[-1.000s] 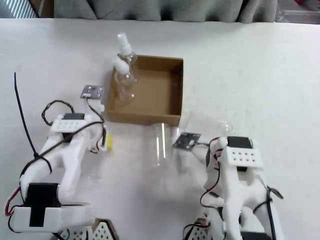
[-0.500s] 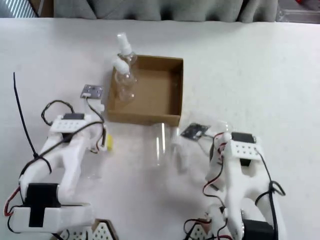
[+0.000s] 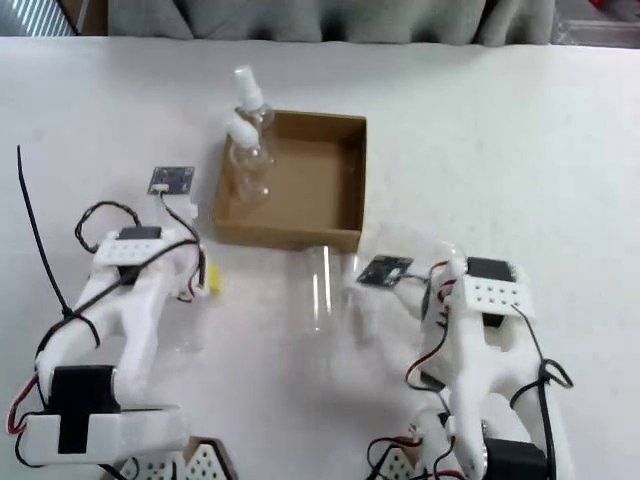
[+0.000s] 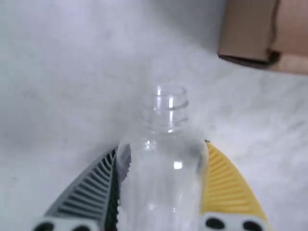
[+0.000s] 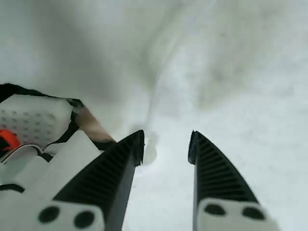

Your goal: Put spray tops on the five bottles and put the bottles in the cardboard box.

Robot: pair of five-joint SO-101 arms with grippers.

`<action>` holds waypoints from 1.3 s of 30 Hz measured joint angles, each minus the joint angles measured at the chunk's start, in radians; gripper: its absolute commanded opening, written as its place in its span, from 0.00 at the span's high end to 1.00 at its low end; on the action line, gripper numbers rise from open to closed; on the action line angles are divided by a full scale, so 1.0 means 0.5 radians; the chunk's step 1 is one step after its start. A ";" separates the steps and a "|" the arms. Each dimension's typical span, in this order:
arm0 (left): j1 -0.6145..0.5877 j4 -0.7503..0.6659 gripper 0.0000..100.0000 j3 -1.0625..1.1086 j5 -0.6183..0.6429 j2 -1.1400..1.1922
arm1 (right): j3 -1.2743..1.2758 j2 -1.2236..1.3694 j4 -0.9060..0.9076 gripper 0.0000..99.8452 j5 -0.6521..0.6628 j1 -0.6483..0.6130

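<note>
Two bottles (image 3: 250, 160) apparently in box (image 3: 312, 185), left side

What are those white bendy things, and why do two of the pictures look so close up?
They are two robot arms at a white table. One picture looks down from above. The other two come from little cameras on each arm's wrist, so you see the pincers close up. The left pincer is squeezing a clear bottle that has no spray top. The right pincer is open above the table, holding nothing. Two bottles with spray tops are already in the cardboard box, and another clear bottle lies on the table in front of it.
</note>
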 measured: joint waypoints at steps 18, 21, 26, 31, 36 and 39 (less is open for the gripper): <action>0.000 0.000 0.98 0.000 0.000 0.000 | 0.433 -0.307 -0.614 0.87 -0.374 -0.236; 0.000 0.000 0.98 0.000 0.000 0.000 | 0.423 -0.239 -0.663 0.96 -0.362 -0.123; 0.000 0.000 0.98 0.000 0.000 0.000 | 0.377 -0.187 -0.663 0.99 -0.368 0.089; 0.000 0.000 0.98 0.000 0.000 0.000 | 0.276 -0.172 -0.743 0.98 -0.362 0.427; 0.000 0.000 0.98 0.000 0.000 0.000 | 0.120 -0.166 -0.862 0.98 -0.196 0.835; 0.000 0.000 0.98 0.000 0.000 0.000 | 0.046 -0.166 -0.957 0.98 -0.120 1.046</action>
